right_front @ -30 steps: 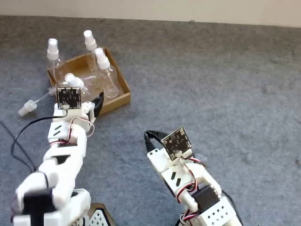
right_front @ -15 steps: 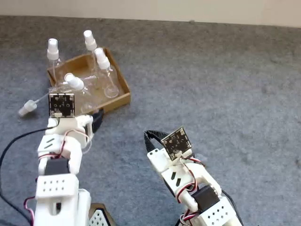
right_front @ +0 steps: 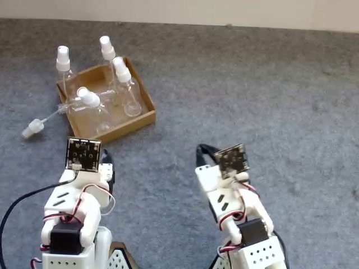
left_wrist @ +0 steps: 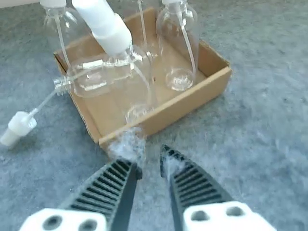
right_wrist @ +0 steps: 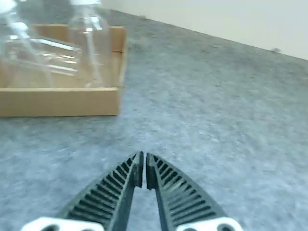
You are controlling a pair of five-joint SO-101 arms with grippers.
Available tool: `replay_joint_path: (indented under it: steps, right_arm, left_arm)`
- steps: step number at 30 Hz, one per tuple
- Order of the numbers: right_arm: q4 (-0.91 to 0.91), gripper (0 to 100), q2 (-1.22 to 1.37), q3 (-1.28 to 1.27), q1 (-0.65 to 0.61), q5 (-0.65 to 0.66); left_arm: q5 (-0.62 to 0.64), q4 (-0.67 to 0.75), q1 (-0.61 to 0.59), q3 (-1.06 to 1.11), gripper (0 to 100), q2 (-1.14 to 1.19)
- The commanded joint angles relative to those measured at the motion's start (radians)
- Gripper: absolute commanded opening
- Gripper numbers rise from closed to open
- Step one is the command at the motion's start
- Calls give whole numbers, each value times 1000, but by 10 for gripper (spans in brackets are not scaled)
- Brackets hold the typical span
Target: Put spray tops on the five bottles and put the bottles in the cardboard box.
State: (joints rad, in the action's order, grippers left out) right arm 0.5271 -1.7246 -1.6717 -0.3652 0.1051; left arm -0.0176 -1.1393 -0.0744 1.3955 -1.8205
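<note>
Left tool barely open, right tool almost closed, both empty. Cardboard box, upper left, has four capped bottles. Fifth bottle lies inside uncapped (spray top beside box on carpet). One capping left.

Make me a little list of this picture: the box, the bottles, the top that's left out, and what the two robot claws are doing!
Box: cardboard box on the grey carpet
Capped bottles: four, with white spray tops, at the box
Uncapped bottle: one, lying on its side in the box
Loose spray top: on the carpet outside the box
Left gripper: slightly open, empty, just short of the box
Right gripper: shut, empty, over bare carpet
</note>
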Motion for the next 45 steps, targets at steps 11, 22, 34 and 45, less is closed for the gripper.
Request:
replay_joint_path:
  steps: [11, 22, 34, 45]
  right_arm:
    - [383, 15, -10, 479, 254, 8]
    - [766, 15, -31, 809, 255, 6]
    - [750, 15, -116, 796, 492, 8]
    - [631, 18, -116, 444, 530, 8]
  left_arm:
    - [-9, -17, 108, -53, 6, 1]
    - [-9, -44, 193, -50, 6, 1]
    - [-9, -117, 191, -44, 6, 1]
    - [-11, -109, 191, 111, 6, 1]
